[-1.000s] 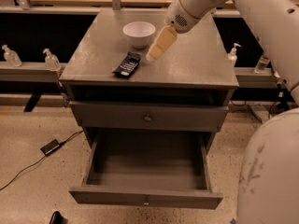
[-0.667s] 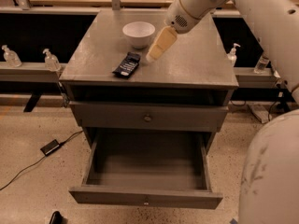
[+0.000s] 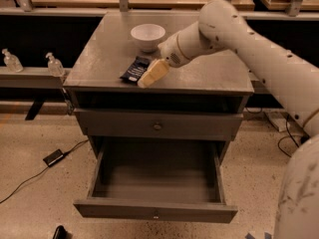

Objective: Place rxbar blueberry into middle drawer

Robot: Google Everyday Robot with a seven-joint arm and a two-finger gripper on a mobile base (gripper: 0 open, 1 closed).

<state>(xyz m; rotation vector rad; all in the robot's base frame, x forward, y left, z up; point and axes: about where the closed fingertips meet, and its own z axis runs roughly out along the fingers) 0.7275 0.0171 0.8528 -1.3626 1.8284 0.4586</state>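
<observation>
The rxbar blueberry [image 3: 134,69], a flat dark navy bar with white print, lies on the grey cabinet top [image 3: 209,71] near its front edge, in front of the white bowl. My gripper [image 3: 151,74] hangs low over the cabinet top, its cream fingertips just right of the bar and touching or nearly touching its right end. The middle drawer [image 3: 155,212] is pulled out wide below, and nothing shows inside it. The upper drawer front [image 3: 157,126] with a round knob is closed.
A white bowl [image 3: 147,36] stands at the back of the cabinet top. Two clear bottles [image 3: 54,63] sit on a ledge at the left. A cable and a black adapter [image 3: 53,157] lie on the floor left of the drawer. My arm spans in from the right.
My gripper has come down and to the left, from beside the bowl to the bar's right end near the front edge. The bar and the bowl lie where they were.
</observation>
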